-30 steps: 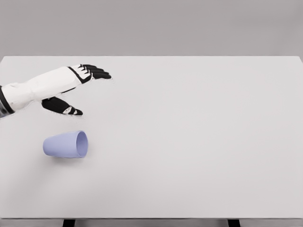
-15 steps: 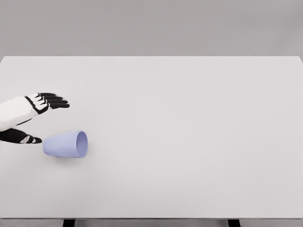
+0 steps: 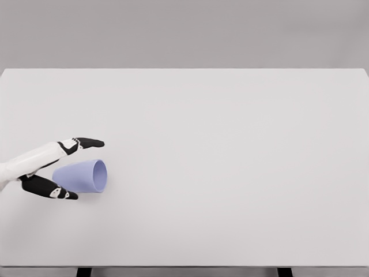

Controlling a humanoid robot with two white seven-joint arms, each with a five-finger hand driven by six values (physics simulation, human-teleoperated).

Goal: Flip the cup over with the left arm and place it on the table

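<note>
1. Since half a second ago, the left hand (image 3: 55, 167) has dropped toward the table's near side and slid in around the cup (image 3: 82, 176); a full second ago it was farther back, near 12 o'clock from the cup, with its fingers pointing to the right.
2. Meanwhile the cup has not shifted: it lies on its side at the same spot in all three pictures.
3. Pale lavender in colour, the cup rests on the table (image 3: 230, 161) in the near-left part of the surface, its open mouth facing 3 o'clock and its closed base toward 9 o'clock.
4. Reaching in from the left edge, the left arm shows white, with black fingers (image 3: 87, 142) extended past the cup's far side at about 12 o'clock from its body.
5. Its black thumb (image 3: 49, 188) lies on the near side, at about 7 o'clock from the cup.
6. Fingers and thumb are spread apart, bracketing the cup's base end without closing on it; whether any of them touches the cup wall cannot be told.
7. Two dark table legs (image 3: 84, 272) show below the near edge.
8. Behind the table stands a plain grey wall (image 3: 184, 32).
</note>
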